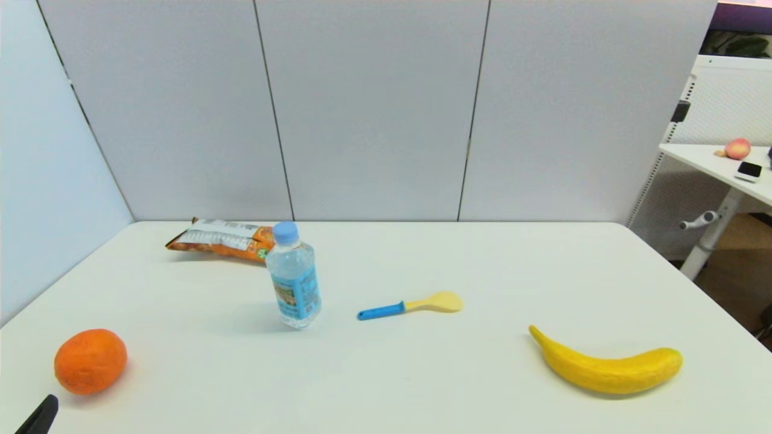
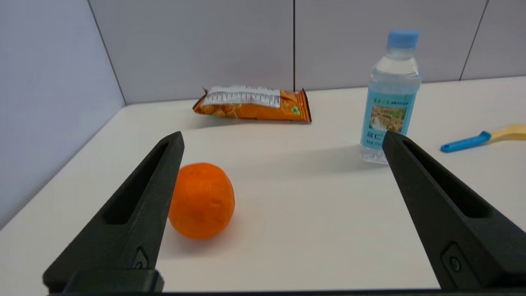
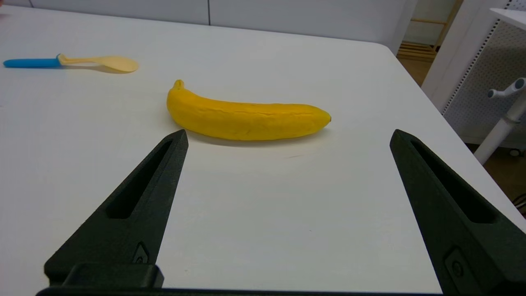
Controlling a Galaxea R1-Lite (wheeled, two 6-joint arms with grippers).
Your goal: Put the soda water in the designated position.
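The soda water [image 1: 294, 276] stands upright on the white bench [image 1: 422, 374], left of centre, blue cap on, not touched by anything. Right behind it lies an orange snack bag [image 1: 220, 239]; from the head view the bottle's cap overlaps the bag's right end, so I can't tell there if they touch, but the left wrist view shows a clear gap between them. The label text on the bottle is too small to read.

A spoon [image 1: 412, 305] with a blue handle and yellow bowl lies just to the bottle's right, apart from it. An orange [image 1: 90, 360] sits near the front left corner, and a banana [image 1: 606, 364] lies on the right side, well apart from the bottle.

The left gripper [image 2: 281, 137] is low by the front left edge, fingers spread wide, holding nothing. One finger hides part of the orange in its own view, the other covers the bottle's lower corner. In the head view only a black fingertip pokes in at the bottom left corner.

The right gripper [image 3: 287, 133] is also wide apart and empty, hovering in front of the banana. It's out of the head view entirely.
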